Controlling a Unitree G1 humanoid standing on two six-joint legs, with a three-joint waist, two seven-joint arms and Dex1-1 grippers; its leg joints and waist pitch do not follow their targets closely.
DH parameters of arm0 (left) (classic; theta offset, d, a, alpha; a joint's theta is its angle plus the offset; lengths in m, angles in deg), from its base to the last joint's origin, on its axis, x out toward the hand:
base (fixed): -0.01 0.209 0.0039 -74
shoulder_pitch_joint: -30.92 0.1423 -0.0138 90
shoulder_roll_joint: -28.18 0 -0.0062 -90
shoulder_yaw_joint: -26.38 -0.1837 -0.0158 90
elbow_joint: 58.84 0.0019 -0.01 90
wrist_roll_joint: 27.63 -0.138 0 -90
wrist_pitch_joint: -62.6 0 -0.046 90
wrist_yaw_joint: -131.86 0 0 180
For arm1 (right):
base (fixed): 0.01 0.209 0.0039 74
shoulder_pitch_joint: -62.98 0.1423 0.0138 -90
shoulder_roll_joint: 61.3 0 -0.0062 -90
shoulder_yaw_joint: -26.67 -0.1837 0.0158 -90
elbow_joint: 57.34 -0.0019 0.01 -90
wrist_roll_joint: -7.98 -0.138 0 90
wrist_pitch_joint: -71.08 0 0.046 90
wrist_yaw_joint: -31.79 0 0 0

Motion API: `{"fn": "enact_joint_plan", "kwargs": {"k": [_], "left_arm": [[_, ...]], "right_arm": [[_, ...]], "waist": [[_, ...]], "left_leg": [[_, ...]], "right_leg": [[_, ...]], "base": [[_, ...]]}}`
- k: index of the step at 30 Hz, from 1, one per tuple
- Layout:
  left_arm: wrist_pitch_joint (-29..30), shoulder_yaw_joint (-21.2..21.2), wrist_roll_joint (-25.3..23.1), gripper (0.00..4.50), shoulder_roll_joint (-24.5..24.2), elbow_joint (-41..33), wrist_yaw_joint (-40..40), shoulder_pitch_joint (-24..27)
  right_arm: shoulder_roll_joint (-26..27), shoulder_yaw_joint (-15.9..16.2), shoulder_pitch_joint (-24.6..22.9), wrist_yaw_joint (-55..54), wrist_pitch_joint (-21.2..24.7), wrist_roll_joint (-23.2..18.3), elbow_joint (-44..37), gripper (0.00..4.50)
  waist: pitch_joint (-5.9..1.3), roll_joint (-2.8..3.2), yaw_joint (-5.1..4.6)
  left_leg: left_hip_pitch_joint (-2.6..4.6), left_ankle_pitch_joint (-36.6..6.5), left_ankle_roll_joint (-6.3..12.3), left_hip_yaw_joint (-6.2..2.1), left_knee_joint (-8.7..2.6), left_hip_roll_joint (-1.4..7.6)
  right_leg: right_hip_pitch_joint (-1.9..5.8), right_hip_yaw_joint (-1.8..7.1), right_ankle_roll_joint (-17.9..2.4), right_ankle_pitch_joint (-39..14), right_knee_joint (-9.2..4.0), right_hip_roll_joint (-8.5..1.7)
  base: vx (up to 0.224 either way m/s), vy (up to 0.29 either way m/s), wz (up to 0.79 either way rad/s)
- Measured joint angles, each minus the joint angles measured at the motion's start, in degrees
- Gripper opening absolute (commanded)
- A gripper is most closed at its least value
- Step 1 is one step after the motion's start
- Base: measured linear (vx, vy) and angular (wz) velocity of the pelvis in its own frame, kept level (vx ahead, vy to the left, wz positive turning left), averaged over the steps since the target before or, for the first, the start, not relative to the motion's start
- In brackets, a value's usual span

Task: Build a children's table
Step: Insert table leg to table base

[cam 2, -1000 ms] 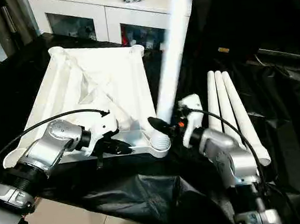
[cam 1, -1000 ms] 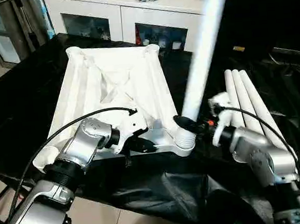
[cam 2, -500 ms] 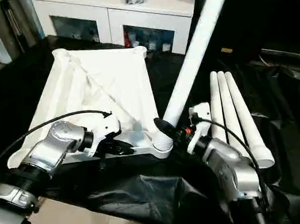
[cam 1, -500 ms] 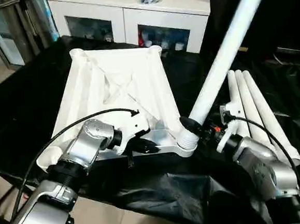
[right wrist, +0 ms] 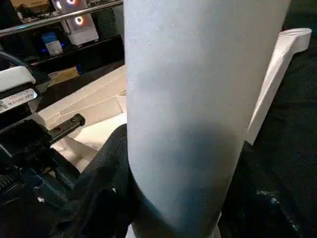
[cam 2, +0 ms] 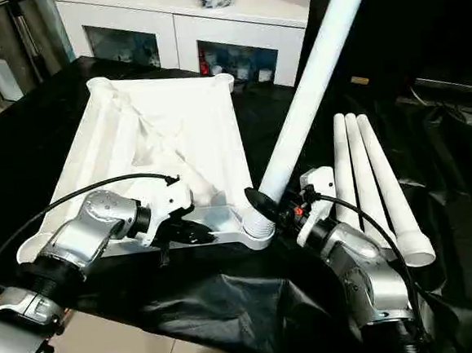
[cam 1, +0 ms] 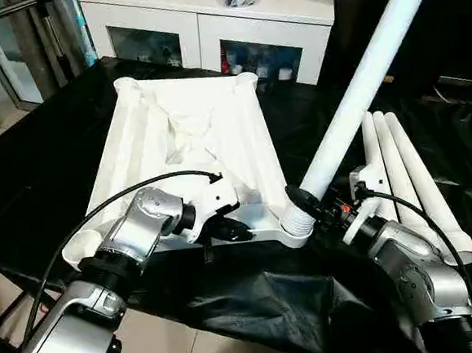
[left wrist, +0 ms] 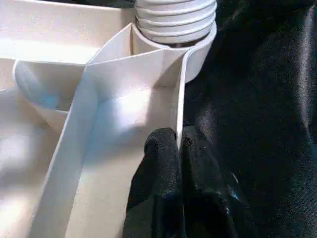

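One tabletop (cam 1: 192,139), white, lying underside up on a black sheet (cam 1: 254,298) that covers the work surface. Four corner sockets counted: two at the far edge, two near.

Four legs counted. Three spare legs (cam 1: 403,175) lie side by side on the sheet, right of the tabletop. The fourth leg (cam 1: 360,89) stands in the near right socket (cam 1: 296,227), threaded end down, leaning up and to the right; its upper end is cut off by the frame edge.

Two grippers. Left gripper (left wrist: 179,144) clenched on the thin near rim of the tabletop, just left of that socket. Right gripper (cam 2: 281,206) grasps the fourth leg just above its threads; one black finger (right wrist: 106,168) shows against the leg, the other hidden behind it.

One white cabinet (cam 1: 208,23) beyond the far edge; things behind its glass hard to make out.
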Motion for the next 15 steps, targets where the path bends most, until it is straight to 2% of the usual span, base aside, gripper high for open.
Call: {"fn": "enact_joint_plan", "kwargs": {"k": [10,15], "left_arm": [[-0.92,0.01,-0.38,0.0,0.15,1.25,-0.14,-0.61],[-1.51,0.01,-0.37,0.0,0.29,1.7,-0.13,-0.81]], "right_arm": [[0.01,-0.74,-2.28,-0.36,-0.52,-0.97,-1.72,1.88],[-1.23,0.19,-2.33,-0.56,0.11,-0.62,-3.0,1.88]], "waist": [[0.05,0.23,-0.21],[0.14,0.46,-0.23]], "left_leg": [[0.0,0.0,0.0,0.0,-0.03,0.01],[-0.02,0.0,0.0,0.0,-0.04,0.01]], "right_leg": [[0.05,0.0,0.0,0.1,-0.15,0.0],[0.05,0.0,0.0,0.1,-0.2,0.0]], "base": [[0.0,0.0,0.0],[0.0,0.0,0.0]]}}
